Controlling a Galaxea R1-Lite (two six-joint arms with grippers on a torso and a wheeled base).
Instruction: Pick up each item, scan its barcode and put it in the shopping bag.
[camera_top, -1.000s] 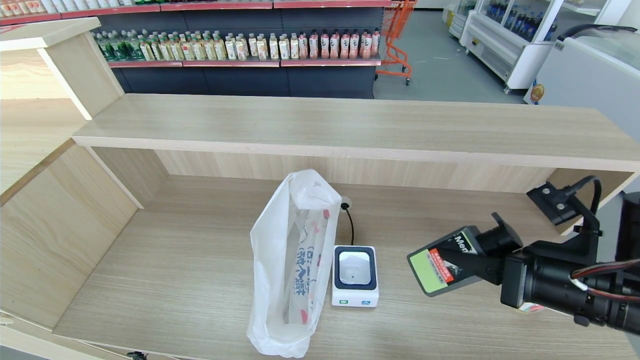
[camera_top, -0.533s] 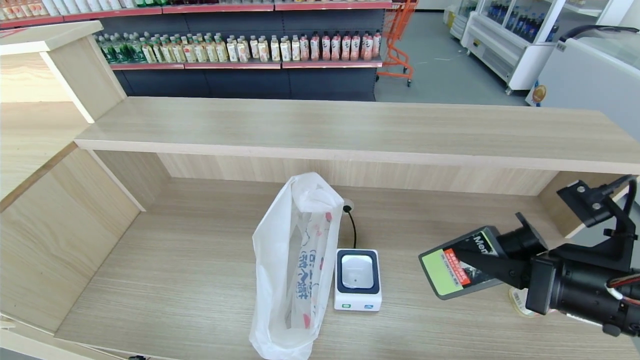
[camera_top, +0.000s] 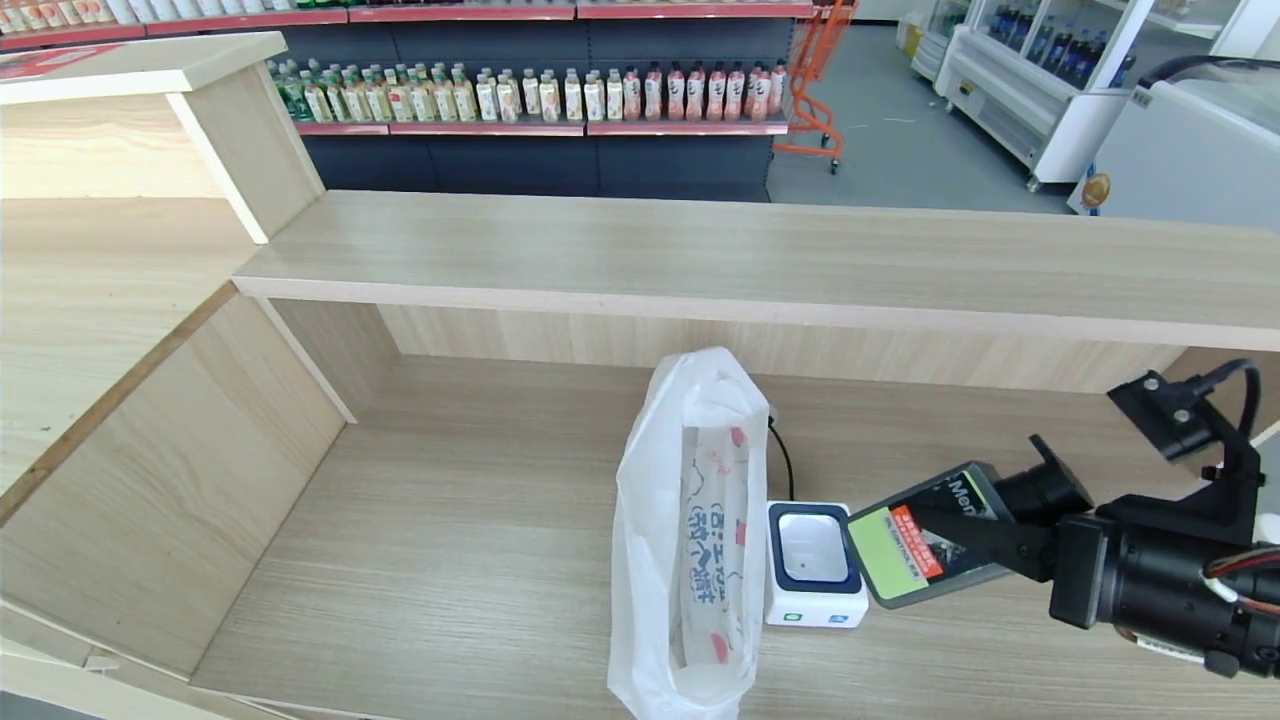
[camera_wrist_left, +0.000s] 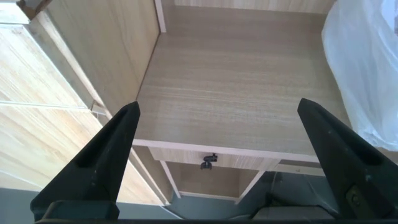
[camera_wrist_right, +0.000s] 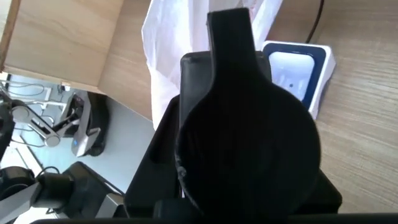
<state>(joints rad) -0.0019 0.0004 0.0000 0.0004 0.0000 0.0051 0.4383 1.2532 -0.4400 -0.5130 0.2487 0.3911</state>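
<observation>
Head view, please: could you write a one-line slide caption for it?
Right gripper holds a box by the scanner, next to the upright bag.

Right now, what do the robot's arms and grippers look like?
The right gripper is black, with wedge-shaped fingers on a thick cylindrical wrist carrying red and white cables; a black cable loops above. The left gripper has black tapered fingers.
</observation>
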